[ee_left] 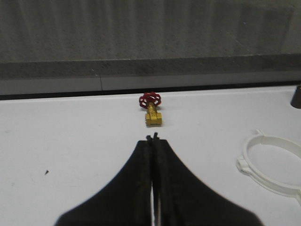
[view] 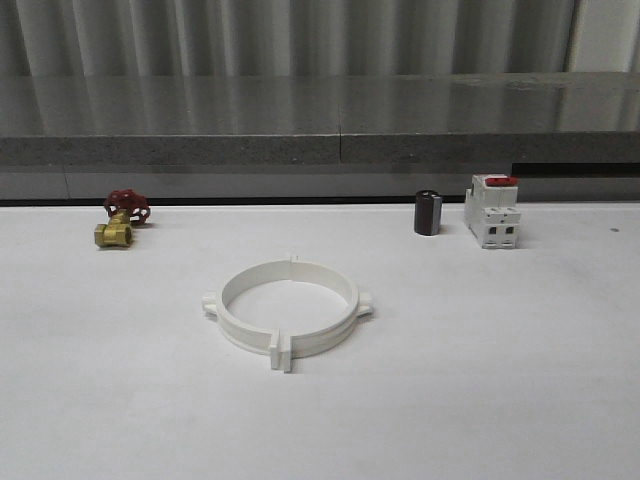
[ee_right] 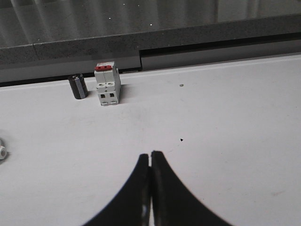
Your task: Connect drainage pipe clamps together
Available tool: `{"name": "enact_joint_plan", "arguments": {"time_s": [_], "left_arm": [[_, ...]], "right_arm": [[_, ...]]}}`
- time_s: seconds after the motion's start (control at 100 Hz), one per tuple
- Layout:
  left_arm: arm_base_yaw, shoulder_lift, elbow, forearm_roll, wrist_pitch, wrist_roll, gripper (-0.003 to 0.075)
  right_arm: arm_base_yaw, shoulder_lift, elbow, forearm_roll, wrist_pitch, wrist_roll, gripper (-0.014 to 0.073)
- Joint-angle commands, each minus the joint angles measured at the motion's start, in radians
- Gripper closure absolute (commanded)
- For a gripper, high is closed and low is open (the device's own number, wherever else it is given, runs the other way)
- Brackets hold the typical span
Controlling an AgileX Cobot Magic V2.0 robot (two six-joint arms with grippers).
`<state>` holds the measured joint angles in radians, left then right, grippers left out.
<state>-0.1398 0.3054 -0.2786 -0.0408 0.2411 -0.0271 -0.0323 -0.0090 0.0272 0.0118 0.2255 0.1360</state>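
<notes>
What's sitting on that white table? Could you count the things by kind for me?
White drainage pipe clamps, halves joined in one ring: 2
Brass valve with a red handwheel: 1
Dark cylinder: 1
White switch with a red top: 1
Total: 5

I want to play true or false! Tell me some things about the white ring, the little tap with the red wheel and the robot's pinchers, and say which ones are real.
1. The two white clamps lie on the table as one ring. True.
2. The left gripper is holding the ring. False: it is shut on nothing, apart from the ring.
3. The brass tap stands inside the ring. False: it sits near the table's far left edge, away from the ring.
4. The right gripper is shut and empty. True.
5. The switch has a red top. True.
</notes>
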Motion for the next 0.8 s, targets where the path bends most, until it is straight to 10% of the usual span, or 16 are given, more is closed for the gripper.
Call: {"name": "enact_joint_plan", "arguments": {"time_s": [0.0,0.79], "left_arm": [[0.042,-0.037,0.028,-0.025,-0.136,0.022,0.0740],[0.082,-0.338,0.310,0.126,-0.241,-0.092,0.0740]], "right_arm": [[-0.005,-0.022,-0.016,-0.002,-0.080,-0.007,0.0712],[-0.005,-0.022,-0.016,-0.002,-0.077,-0.007,0.0712]]}}
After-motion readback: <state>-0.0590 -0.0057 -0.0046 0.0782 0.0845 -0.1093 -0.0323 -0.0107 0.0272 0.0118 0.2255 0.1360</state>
